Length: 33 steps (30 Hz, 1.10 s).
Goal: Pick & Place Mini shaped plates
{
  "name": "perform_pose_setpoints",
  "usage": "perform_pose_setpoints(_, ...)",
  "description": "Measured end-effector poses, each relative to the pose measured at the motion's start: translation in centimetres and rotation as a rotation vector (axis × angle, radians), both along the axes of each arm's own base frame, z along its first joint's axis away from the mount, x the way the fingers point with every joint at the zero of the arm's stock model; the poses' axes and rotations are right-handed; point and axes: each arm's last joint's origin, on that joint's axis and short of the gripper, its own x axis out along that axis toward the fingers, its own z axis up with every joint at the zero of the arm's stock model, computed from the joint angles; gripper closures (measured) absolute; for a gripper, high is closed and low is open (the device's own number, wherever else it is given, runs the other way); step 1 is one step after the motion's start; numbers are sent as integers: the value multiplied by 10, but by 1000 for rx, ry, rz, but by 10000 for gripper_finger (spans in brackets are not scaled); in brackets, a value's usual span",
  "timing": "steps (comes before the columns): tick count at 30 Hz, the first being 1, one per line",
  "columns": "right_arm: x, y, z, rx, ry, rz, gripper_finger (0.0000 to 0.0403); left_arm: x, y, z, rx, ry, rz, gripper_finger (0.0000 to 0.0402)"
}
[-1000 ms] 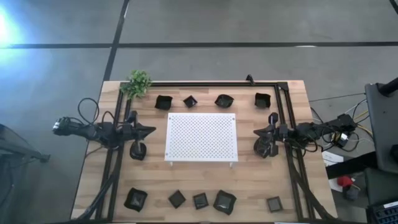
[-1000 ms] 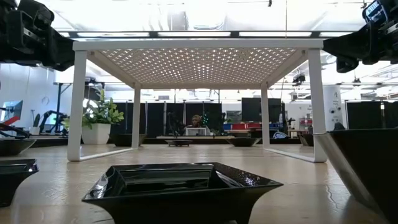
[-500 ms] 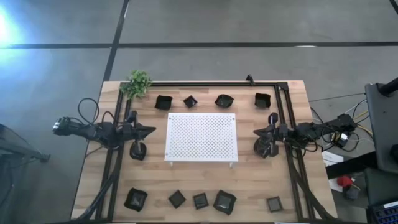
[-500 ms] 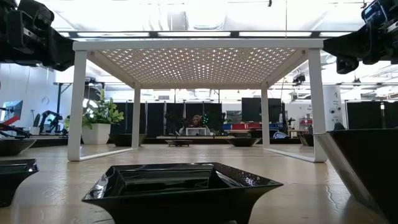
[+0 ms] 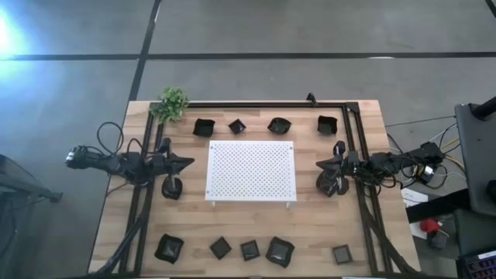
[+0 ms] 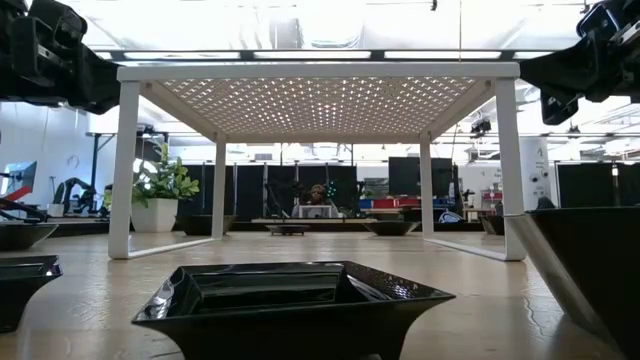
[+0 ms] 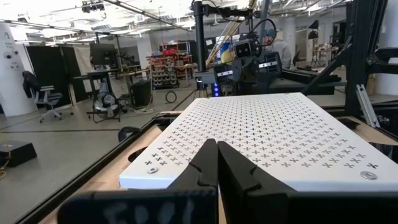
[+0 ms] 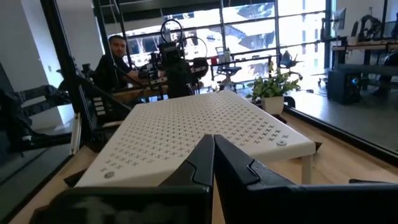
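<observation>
Small glossy black plates sit flat on the wooden table in two rows. The far row runs from the plate (image 5: 204,127) to the plate (image 5: 327,124). The near row holds several, from the plate (image 5: 168,248) to the plate (image 5: 341,253). One near-row plate (image 6: 290,298) fills the low view's foreground. My left gripper (image 5: 190,163) (image 7: 217,144) hovers shut at the left side of the white board. My right gripper (image 5: 319,164) (image 8: 213,138) hovers shut at the board's right side. Both point at the board and touch nothing.
The white perforated board (image 5: 250,170) stands on four legs mid-table between the grippers, with open space under it (image 6: 320,240). A small green plant (image 5: 172,103) sits at the far left corner. Black frame rails (image 5: 353,139) run along the far and side edges. A person (image 8: 115,59) sits beyond the table.
My right arm has shifted very slightly by the board's right side, its gripper staying shut. The plates, the board and my left arm stand as before.
</observation>
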Motion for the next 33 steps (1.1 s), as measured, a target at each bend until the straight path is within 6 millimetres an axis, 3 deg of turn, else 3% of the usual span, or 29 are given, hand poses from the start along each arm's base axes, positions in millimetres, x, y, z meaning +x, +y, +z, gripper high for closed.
perform_pose_setpoints(7,0,0,3,-21,-30,-2,394,0,0,0,0,0,0,401)
perform_pose_setpoints(16,-6,0,28,-36,-279,30,394,0,0,0,0,0,0,401)
perform_pose_setpoints(20,-10,-2,41,-117,-303,2,394,0,0,0,0,0,0,401)
perform_pose_setpoints(25,-19,-8,69,-145,-228,-101,394,0,0,0,0,0,0,401)
perform_pose_setpoints(33,-27,-17,105,-107,45,-349,394,0,0,0,0,0,0,401)
